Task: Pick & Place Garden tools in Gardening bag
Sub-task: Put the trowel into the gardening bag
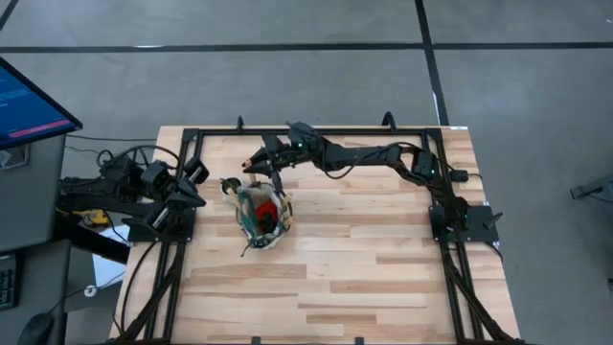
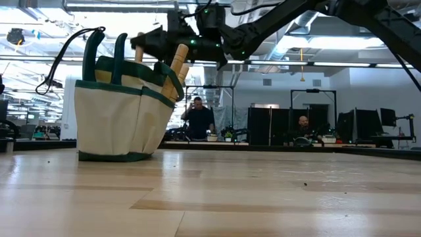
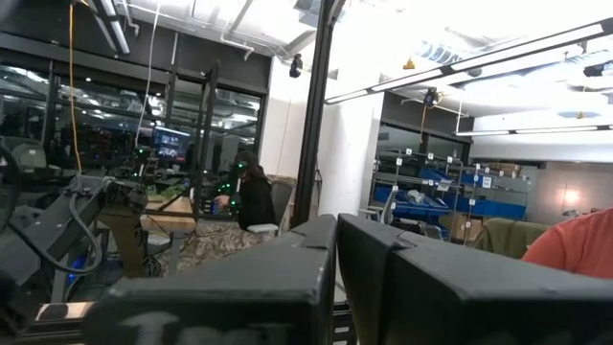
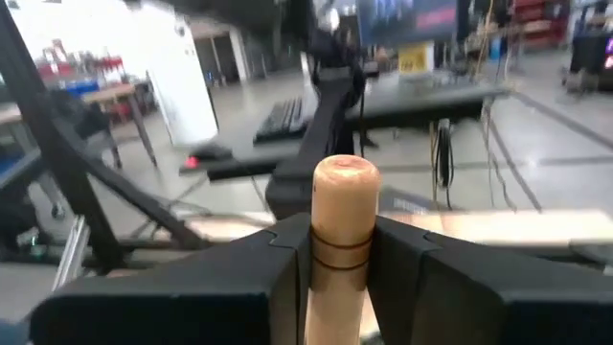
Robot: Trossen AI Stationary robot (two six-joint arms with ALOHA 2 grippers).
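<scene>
The gardening bag (image 1: 261, 217), beige with dark green trim, stands on its base left of the table's middle; in the low view the bag (image 2: 122, 112) has wooden handles (image 2: 177, 62) poking from its top. A red tool (image 1: 268, 209) shows inside it. My right gripper (image 1: 255, 164) reaches across the far side of the table and hangs just beyond the bag, shut on a wooden-handled garden tool (image 4: 342, 201) whose blade is hidden. My left gripper (image 1: 196, 196) waits shut at the table's left edge. My right gripper pinches the tool's light wooden handle (image 4: 340, 254) between its two fingers (image 4: 278, 264), close to the handle's rounded free end (image 4: 345, 172). The fingers come level from the table's right, and the handle stands upright across them, its end poking up above the tips. The tool is lifted clear of table and bag.
Black frame rails (image 1: 316, 129) run round the table's far and side edges. A monitor (image 1: 29, 101) stands off the left side. People (image 2: 197, 118) sit in the room beyond. Bare wood (image 1: 374, 268) stretches over the near and right parts of the table.
</scene>
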